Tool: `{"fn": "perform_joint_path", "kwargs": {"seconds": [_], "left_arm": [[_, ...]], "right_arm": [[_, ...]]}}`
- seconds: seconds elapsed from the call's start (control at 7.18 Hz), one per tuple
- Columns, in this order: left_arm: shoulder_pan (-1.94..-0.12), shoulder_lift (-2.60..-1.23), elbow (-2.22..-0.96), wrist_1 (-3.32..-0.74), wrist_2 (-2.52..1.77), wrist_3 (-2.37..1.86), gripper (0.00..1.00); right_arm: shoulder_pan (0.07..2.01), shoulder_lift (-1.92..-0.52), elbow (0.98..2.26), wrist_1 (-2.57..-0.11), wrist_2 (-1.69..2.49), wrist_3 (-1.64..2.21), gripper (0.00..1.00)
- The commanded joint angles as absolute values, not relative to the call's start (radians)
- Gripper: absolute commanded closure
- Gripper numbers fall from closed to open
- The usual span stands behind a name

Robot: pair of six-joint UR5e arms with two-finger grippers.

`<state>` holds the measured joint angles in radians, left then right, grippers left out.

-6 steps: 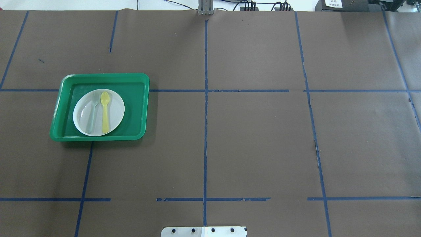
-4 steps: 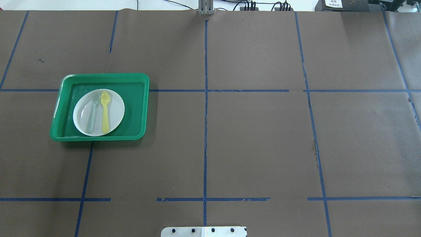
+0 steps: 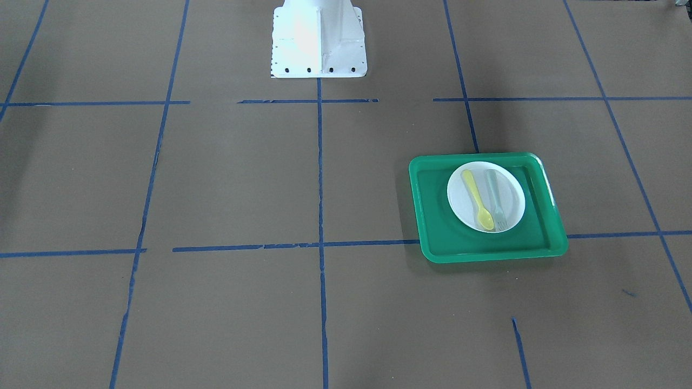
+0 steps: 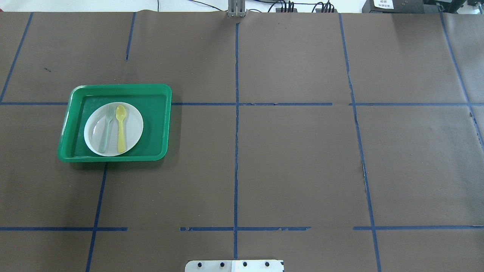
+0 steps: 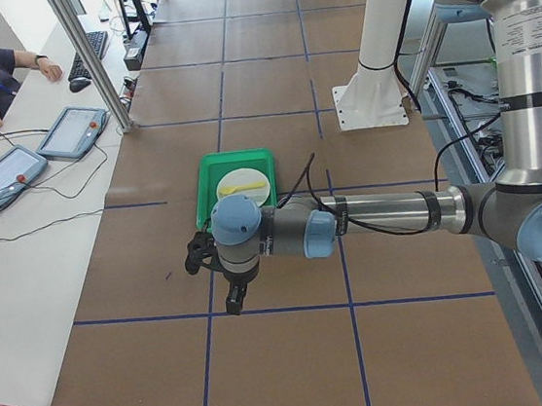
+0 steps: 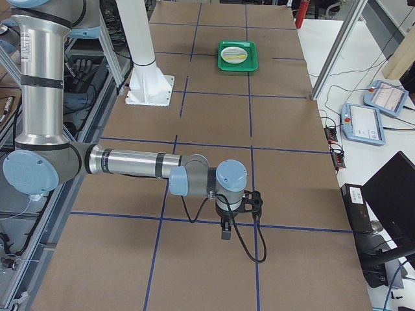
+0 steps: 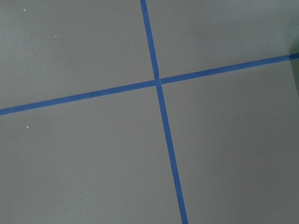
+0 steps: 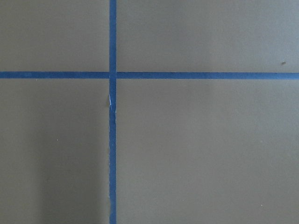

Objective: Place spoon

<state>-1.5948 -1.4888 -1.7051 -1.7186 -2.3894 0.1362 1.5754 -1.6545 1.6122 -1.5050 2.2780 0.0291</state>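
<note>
Our left gripper (image 5: 232, 303) hangs pointing down over bare surface (image 5: 269, 360), a good way short of the green tray (image 4: 117, 86). Its wrist camera shows only brown paper and a blue tape cross (image 7: 158, 82), so we can't tell if the jaws are apart or together. Same story for the right gripper (image 6: 225, 231), parked much farther from the tray.

The spoon (image 4: 121, 130) lies inside the tray on the white plate (image 4: 133, 126), bowl toward the tray's far rim and handle toward its near rim. It sits just beside the grey-green fork (image 4: 105, 132), roughly parallel to it.

Honestly it looks placed already, so we'd say the job now is keeping both arms clear of the tray. If it does need moving, we'd use the left arm, since it's closer. We'd grab the handle end by the tray's near rim, where the gap to the fork looks widest. Go low and slow; that thin plastic could skate across the plate or nudge the fork.
</note>
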Motion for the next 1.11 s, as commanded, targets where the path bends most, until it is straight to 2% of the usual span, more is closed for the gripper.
{"fn": "perform_joint_path", "kwargs": {"seconds": [0.0,0.14,0.42,0.7,0.97], "left_arm": [[-1.481,-1.493,-1.741,-1.792,-2.384,-0.027,0.0],[-1.392,-1.496,-1.793,-1.842,-2.378,-0.217,0.0],[-1.19,-1.566,-1.809,-1.96,-2.241,-0.581,0.0],[-1.038,-1.676,-1.787,-1.963,-2.189,-0.772,0.0],[-0.893,-1.817,-1.685,-1.965,-2.109,-0.932,0.0]], "right_arm": [[1.575,-1.655,1.612,-1.505,2.278,0.029,0.0],[1.575,-1.655,1.612,-1.506,2.276,0.029,0.0],[1.575,-1.654,1.612,-1.505,2.278,0.029,0.0],[1.575,-1.654,1.612,-1.505,2.278,0.029,0.0],[1.575,-1.654,1.612,-1.505,2.276,0.029,0.0]]}}
